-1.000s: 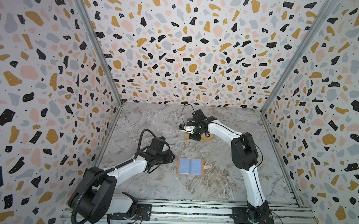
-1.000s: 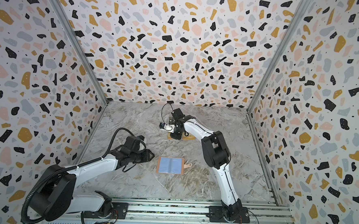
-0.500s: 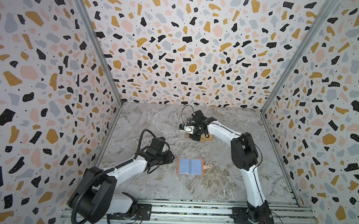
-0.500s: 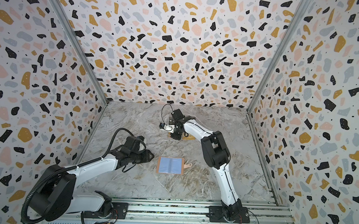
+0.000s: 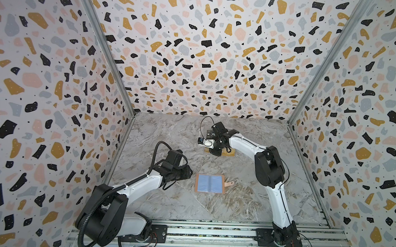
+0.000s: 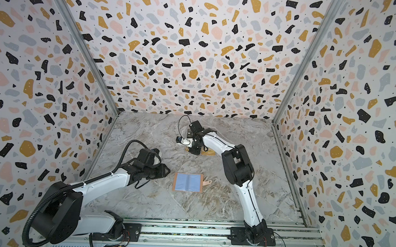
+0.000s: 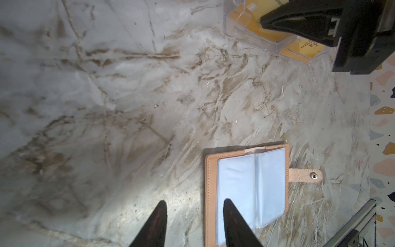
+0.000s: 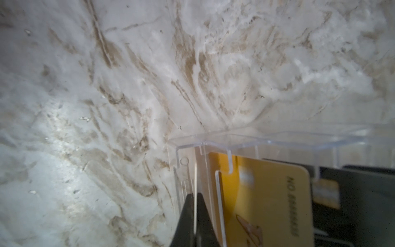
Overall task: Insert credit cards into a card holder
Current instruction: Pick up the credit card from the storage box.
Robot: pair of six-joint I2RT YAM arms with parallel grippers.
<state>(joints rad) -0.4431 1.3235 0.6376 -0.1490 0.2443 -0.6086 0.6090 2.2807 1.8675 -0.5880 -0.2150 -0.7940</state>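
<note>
On the grey marble-patterned table (image 5: 168, 138), our left gripper (image 7: 195, 202) is released, at the left edge of the salmon-pink booklet card holder (image 5: 209, 183), which lies open near the front middle. Nearer the back edge, our right gripper (image 7: 262, 21) is clenched at gold-yellow plastic credit cards (image 8: 267, 203) standing in a clear acrylic tiered stand (image 8: 235, 139); we cannot tell whether it grips one
</note>
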